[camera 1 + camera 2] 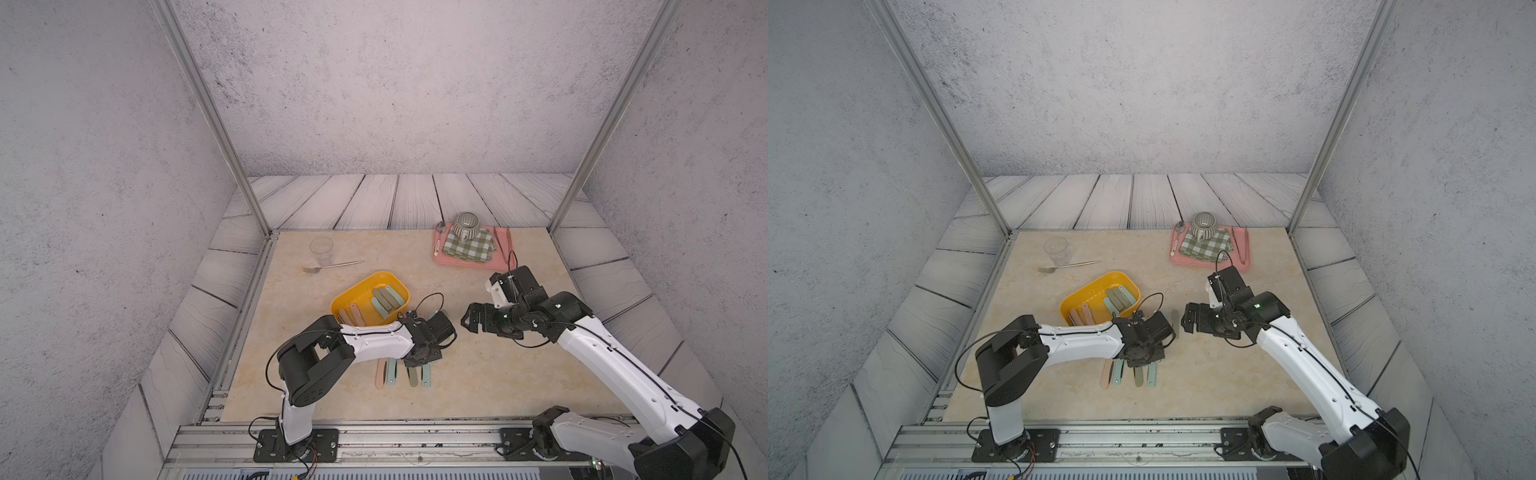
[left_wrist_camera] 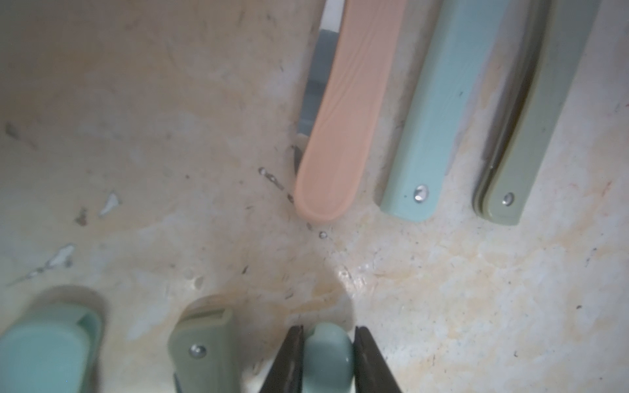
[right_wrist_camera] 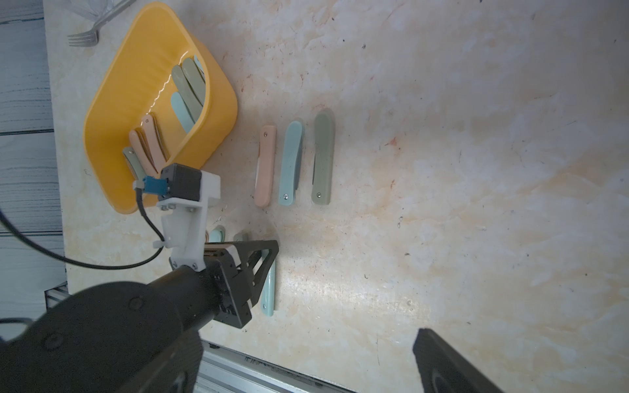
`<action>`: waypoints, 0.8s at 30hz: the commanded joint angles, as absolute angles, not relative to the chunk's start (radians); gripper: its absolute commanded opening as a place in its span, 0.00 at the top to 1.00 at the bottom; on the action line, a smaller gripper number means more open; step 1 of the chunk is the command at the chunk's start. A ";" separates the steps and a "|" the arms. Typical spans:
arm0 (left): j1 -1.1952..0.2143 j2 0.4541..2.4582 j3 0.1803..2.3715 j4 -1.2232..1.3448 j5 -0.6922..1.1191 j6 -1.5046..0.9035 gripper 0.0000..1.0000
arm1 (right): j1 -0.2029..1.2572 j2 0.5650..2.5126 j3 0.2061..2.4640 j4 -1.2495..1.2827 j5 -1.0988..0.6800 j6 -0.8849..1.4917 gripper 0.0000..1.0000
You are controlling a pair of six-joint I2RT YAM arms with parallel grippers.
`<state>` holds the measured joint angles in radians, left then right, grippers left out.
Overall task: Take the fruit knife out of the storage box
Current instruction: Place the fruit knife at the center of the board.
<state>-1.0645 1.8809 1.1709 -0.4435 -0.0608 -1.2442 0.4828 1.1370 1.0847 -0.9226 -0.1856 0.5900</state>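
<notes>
**Grip.** The left gripper (image 2: 328,330) was clenched on the rounded end of a teal fruit knife (image 2: 326,360), with one finger against each long side. The knife lay folded and flat on the tabletop (image 1: 478,382), well outside the storage box (image 1: 354,296). This is judged to be the point of set-down, with the grip not yet let go.

**Placement.** The held knife formed the end of a near row (image 1: 412,376) of four: pink, teal, green, teal. They lay parallel and just beside one another. A far row (image 3: 291,163) of three (pink, teal, green) lay beyond that row, to the right of the box. The grasp across the narrow width appears to have been chosen so that the knife could be lowered beside its neighbour without striking it.

**Box.** It stood just beyond the left forearm. Several folded knives (image 3: 185,88) lay inside in two clusters, leaning on the walls. The task is therefore judged part-done.

**Other arm.** The right gripper (image 1: 466,321) was released, its jaws wide and holding nothing. It hovered above bare tabletop beside the left wrist, apart from every knife. It is judged to have been waiting clear while the left arm set its knife down.

**Risk.** The green neighbour lay close to the held knife, so a wide release could nudge it out of line.
</notes>
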 commanded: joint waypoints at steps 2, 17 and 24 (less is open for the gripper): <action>-1.069 1.905 1.209 -0.499 -0.083 -1.224 0.65 | 0.480 1.143 1.083 -0.917 -0.199 0.571 0.01; -1.068 1.846 1.244 -0.515 -0.108 -1.165 0.58 | 0.479 1.134 1.140 -0.953 -0.168 0.553 0.01; -1.062 1.719 1.241 -0.616 -0.215 -1.120 0.53 | 0.481 1.170 1.210 -0.978 -0.175 0.531 0.01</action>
<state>-1.0641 1.7885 1.2224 -0.5423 -0.1368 -1.1580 0.4828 1.1477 1.1790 -0.9493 -0.1822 0.5549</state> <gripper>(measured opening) 0.462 0.988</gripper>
